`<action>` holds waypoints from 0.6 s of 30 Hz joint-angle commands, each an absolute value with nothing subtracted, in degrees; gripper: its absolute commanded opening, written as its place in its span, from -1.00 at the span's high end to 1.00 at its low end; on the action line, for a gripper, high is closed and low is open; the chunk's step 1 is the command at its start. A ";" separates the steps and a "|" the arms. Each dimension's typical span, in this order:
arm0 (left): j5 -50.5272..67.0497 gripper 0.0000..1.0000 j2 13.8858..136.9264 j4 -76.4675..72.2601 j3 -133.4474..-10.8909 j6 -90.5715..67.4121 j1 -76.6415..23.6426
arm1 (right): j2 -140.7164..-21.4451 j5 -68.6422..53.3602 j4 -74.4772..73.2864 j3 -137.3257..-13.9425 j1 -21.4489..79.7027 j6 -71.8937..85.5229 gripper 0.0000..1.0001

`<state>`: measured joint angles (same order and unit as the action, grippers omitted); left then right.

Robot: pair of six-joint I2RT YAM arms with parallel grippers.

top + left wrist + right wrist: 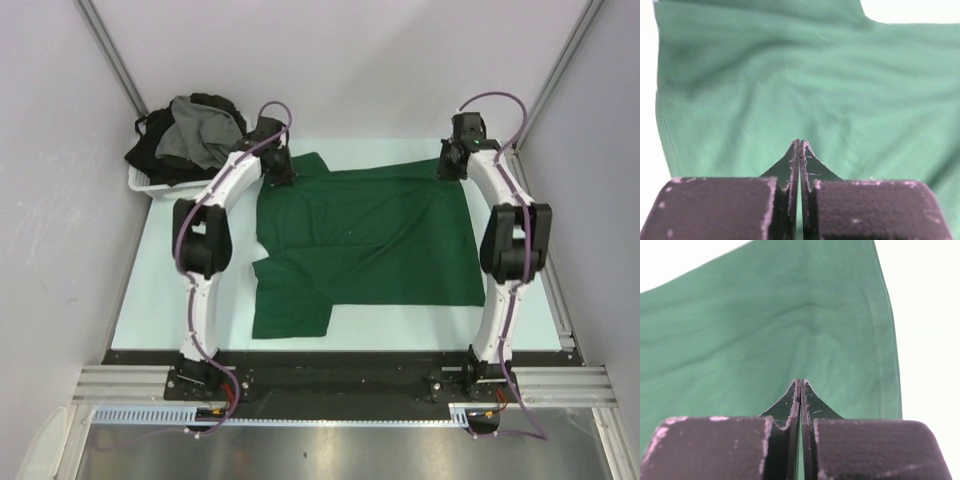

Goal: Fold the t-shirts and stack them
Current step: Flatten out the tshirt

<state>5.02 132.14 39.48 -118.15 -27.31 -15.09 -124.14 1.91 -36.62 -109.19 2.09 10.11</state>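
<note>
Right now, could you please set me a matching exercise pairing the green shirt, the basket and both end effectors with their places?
Things:
1. green t-shirt
2. white basket
3. left end effector
4. right end effector

Places:
a. shut at the shirt's far right corner
b. spread out between the two arms
c. far left, holding a grey t-shirt
d. shut at the shirt's far left corner

Pairs: 1-b, 2-c, 3-d, 4-a
</note>
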 commanded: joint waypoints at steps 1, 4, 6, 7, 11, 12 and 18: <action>2.82 0.89 117.17 40.86 -110.25 -24.26 -18.89 | -107.96 0.62 -32.08 -99.78 3.78 13.18 0.94; 1.15 0.85 111.21 43.67 -104.34 -23.38 -21.78 | -101.63 -2.02 -31.56 -91.17 4.66 13.45 0.85; 0.44 0.78 108.65 45.34 -99.96 -22.76 -22.93 | -98.98 -2.54 -31.12 -85.38 5.18 13.80 0.66; 0.18 0.75 105.85 45.70 -98.45 -22.76 -23.90 | -96.35 -2.98 -31.20 -83.86 5.19 13.97 0.61; -2.72 0.59 99.24 46.85 -91.51 -22.85 -25.66 | -90.38 -6.22 -30.68 -77.62 6.50 15.55 0.36; -4.38 0.48 97.92 46.93 -89.41 -23.11 -25.84 | -89.39 -7.11 -30.24 -76.65 7.03 15.64 0.28; -10.63 0.01 88.51 45.87 -86.22 -24.69 -25.93 | -86.67 -10.37 -32.26 -73.83 15.71 15.73 0.11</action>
<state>-4.45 96.79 46.81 -86.08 -23.94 -25.93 -91.29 -6.48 -32.91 -74.54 9.52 14.98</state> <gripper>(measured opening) 0.422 0.437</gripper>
